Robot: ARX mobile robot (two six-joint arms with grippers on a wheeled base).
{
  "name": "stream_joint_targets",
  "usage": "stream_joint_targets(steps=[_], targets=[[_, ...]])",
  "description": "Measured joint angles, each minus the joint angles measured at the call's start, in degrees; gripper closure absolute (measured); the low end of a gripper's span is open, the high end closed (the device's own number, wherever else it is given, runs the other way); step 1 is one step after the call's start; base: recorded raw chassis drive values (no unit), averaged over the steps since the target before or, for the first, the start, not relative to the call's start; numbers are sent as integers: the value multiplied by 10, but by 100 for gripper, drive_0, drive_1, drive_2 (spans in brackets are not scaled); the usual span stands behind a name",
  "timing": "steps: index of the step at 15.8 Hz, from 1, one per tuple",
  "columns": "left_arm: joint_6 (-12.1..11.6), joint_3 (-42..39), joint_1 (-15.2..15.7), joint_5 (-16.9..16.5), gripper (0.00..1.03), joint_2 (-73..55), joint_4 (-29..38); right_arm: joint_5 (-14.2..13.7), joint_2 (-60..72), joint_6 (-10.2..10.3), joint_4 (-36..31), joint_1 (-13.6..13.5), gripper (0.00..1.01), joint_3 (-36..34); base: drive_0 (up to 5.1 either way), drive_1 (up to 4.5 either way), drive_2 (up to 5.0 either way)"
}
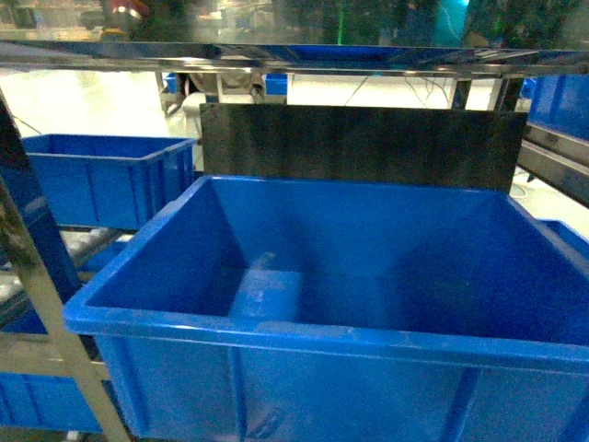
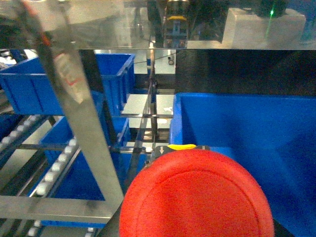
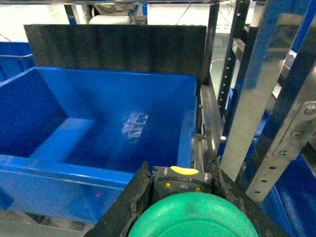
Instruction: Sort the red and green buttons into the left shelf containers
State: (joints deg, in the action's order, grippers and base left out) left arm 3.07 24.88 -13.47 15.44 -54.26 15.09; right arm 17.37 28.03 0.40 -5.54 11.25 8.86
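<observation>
Far-left bin: a blue container (image 1: 101, 180) on the left shelf, behind a slanting steel upright (image 1: 46, 304)
Roller track: white rollers (image 2: 49, 173) run under the left shelf bins
Red button: the red mushroom cap (image 2: 197, 197) fills the bottom of the left wrist view, a yellow tab above it, hanging by the left rim of the big bin
Left gripper: its jaws are closed on the red button
Big bin: deep blue bin (image 1: 304, 336) dead centre, a black panel (image 1: 359, 143) behind it
Green button: green cap (image 3: 192, 217) with a dark labelled base, at the big bin's near right corner
Right gripper: (image 3: 180, 197) black fingers (image 3: 131, 197) clenched on the green button's base on both sides
</observation>
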Motion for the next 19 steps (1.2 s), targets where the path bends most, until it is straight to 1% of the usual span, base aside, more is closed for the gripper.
stream_joint_targets(steps=[13, 16, 17, 19], targets=[[0, 0, -2, -2, 79, -3, 0, -2, 2, 0, 0, 0, 71, -1, 1, 127, -125], [0, 0, -2, -2, 79, -3, 0, -1, 3, 0, -2, -1, 71, -1, 0, 0, 0], [0, 0, -2, -2, 79, -3, 0, 8, 13, -2, -23, -12, 71, -2, 0, 0, 0], [0, 0, -2, -2, 79, -3, 0, 11, 51, -5, -59, -46, 71, -3, 0, 0, 0]])
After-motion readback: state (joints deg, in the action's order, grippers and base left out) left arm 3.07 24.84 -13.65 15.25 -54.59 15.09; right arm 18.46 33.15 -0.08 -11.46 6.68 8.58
